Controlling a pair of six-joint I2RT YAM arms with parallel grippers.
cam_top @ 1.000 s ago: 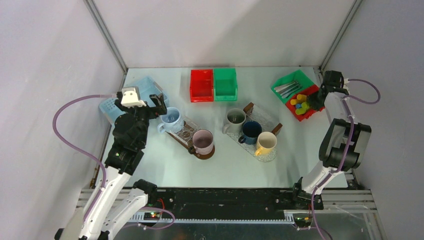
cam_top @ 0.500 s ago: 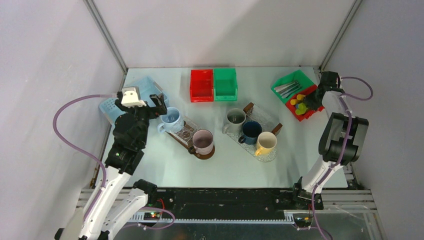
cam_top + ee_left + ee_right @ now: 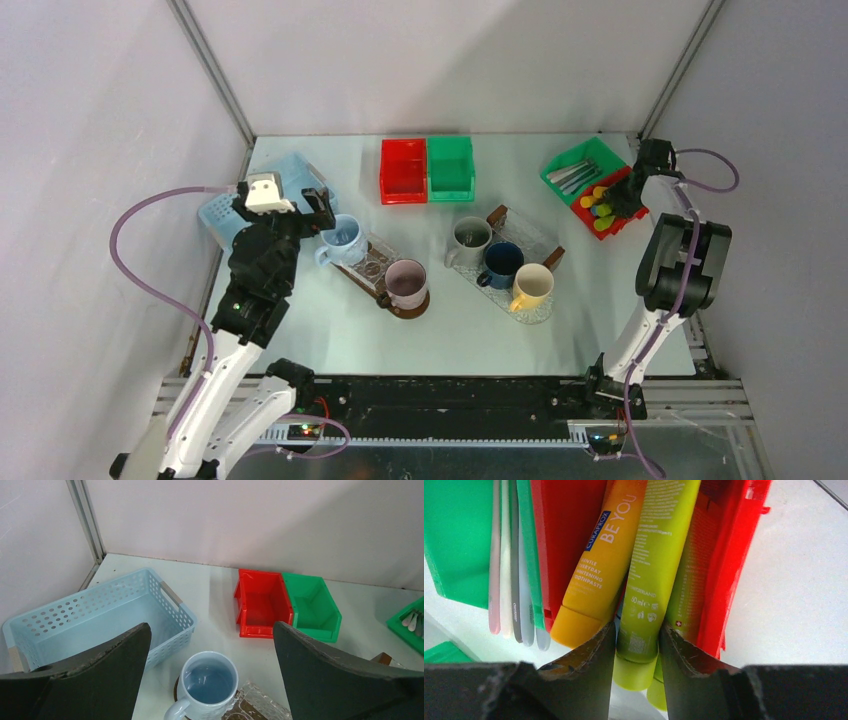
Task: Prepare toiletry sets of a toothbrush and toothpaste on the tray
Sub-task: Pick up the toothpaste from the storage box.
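Red bin (image 3: pixel 569 540); lime tube (image 3: pixel 659 555) inside claw (image 3: pixel 636 632)

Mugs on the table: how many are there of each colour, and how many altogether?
Light blue mug: 1
Pinkish mug: 1
Grey mug: 1
Dark blue mug: 1
Yellow mug: 1
Total: 5

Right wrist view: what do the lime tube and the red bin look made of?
Lime tube: probably soft plastic, smooth with a satin sheen. Its flat body carries print and ends in a matching cap. Red bin: apparently rigid moulded plastic with a glossy finish. Its thin wall seems to glow as if light passes through.
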